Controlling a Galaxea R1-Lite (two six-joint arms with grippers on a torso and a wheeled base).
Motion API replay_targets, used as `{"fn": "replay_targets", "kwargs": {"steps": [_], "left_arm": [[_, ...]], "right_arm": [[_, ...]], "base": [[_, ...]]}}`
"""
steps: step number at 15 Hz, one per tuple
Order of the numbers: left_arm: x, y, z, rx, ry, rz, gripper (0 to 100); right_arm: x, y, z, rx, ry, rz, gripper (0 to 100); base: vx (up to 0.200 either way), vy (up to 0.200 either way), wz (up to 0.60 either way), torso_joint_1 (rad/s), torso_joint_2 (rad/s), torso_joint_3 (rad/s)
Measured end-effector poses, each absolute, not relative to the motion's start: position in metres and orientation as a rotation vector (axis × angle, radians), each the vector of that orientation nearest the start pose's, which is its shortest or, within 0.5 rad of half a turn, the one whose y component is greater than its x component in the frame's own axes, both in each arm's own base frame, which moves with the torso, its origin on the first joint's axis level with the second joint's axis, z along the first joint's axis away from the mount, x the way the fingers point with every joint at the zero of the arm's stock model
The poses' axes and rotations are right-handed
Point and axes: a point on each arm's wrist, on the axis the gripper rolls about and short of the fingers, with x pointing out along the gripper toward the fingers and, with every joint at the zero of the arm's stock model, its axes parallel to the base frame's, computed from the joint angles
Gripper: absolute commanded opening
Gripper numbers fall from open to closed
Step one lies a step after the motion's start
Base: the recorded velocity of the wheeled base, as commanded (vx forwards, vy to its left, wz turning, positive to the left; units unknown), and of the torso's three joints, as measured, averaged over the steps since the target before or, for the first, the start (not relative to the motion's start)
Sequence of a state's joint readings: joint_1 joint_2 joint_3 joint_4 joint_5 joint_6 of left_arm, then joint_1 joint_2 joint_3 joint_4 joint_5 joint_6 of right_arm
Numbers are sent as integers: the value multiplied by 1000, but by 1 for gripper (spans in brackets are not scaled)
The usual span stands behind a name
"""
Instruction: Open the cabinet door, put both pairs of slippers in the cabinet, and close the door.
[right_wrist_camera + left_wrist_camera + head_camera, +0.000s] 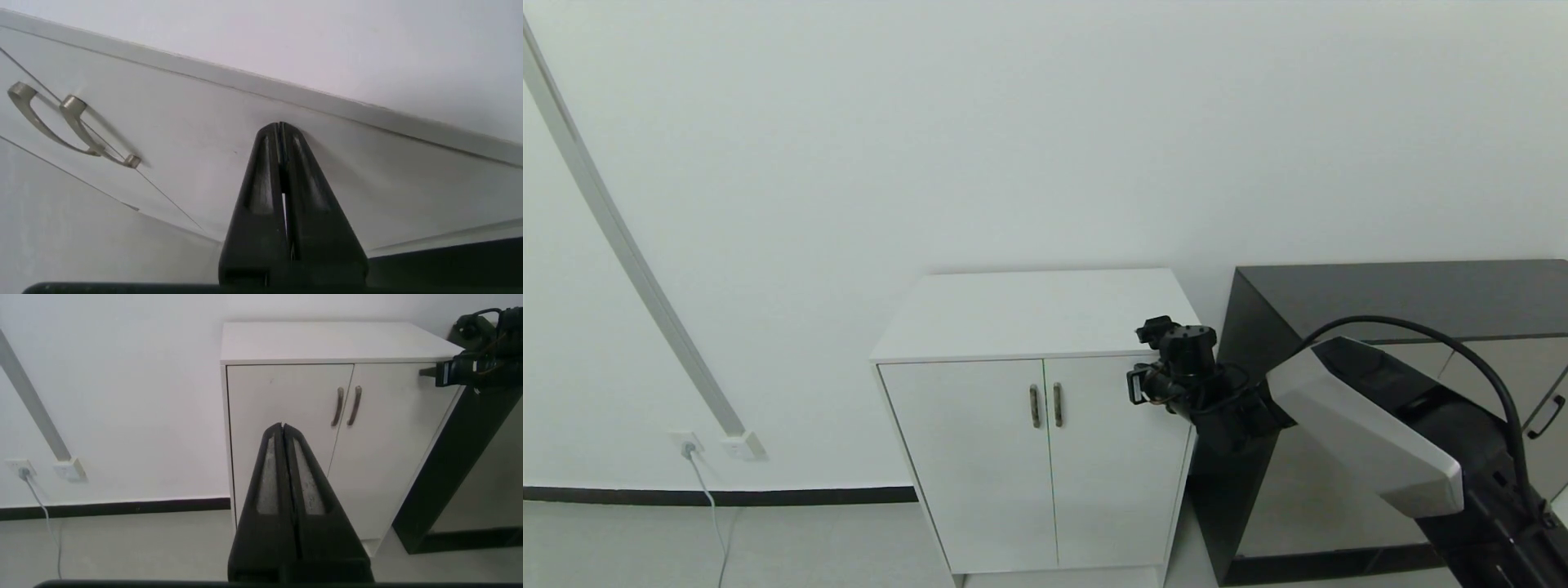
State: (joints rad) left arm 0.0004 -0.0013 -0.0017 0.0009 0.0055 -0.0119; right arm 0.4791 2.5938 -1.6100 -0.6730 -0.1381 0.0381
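A white cabinet (1029,314) stands against the wall with both doors shut. Two metal handles (1046,405) sit side by side at the middle seam; they also appear as handles (346,406) and handles (73,122). My right gripper (1134,385) is shut and empty, close in front of the upper right corner of the right door (1115,465). Its tips (282,129) point at the door face, to the side of the handles. My left gripper (282,429) is shut on nothing and held well back from the cabinet, facing its left door (282,396).
A dark cabinet (1380,298) stands right beside the white one on the right. On the wall to the left are a slanting cable duct (621,237) and a socket (689,445) with a cord running down to the floor.
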Motion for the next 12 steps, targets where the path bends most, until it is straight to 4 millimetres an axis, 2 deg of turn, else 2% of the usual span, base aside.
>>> {"fn": "replay_targets", "kwargs": {"steps": [5,12], "left_arm": [[-23,0,76,-12,-3,7,0],[-23,0,76,-12,-3,7,0]], "right_arm": [[436,219,24,-51,293,323,0],[389,161,42,-40,309,249,0]], "base": [[0,0,0,0,0,0],[0,0,0,0,0,0]]}}
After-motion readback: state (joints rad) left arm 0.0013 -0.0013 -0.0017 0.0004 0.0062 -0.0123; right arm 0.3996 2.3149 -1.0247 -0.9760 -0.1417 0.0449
